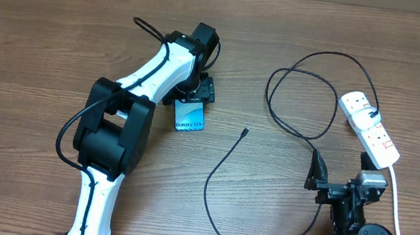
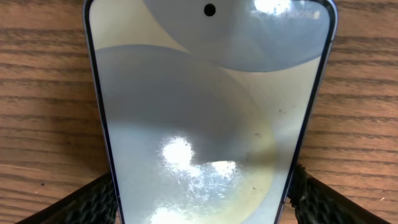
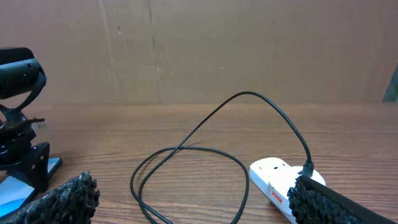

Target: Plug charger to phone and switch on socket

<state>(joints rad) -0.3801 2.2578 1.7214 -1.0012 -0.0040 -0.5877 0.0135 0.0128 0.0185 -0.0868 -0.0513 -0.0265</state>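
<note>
A: Left tool (image 2: pixel 204 196)?
B: Straddling the phone (image 2: pixel 205 93), a jaw at each long edge. Clamped or just touching, can't tell. Likely steadying it for plugging.
A: Right tool (image 3: pixel 196 199)?
B: Wide open, empty, well apart from phone, near socket (image 1: pixel 369 127).
A: Charger (image 1: pixel 219 168)?
B: Tip loose on worktop (image 1: pixel 41 28), between phone and socket, not in phone yet

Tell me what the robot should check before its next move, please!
1. The phone sits between the left gripper's pads: ok.
2. The left gripper holds the phone tight: cannot tell.
3. The right gripper is open and empty: ok.
4. The charger tip is in the phone: not ok, it lies loose on the table.
5. The charger's plug is in the socket: ok.
6. The socket is switched on: cannot tell.
</note>
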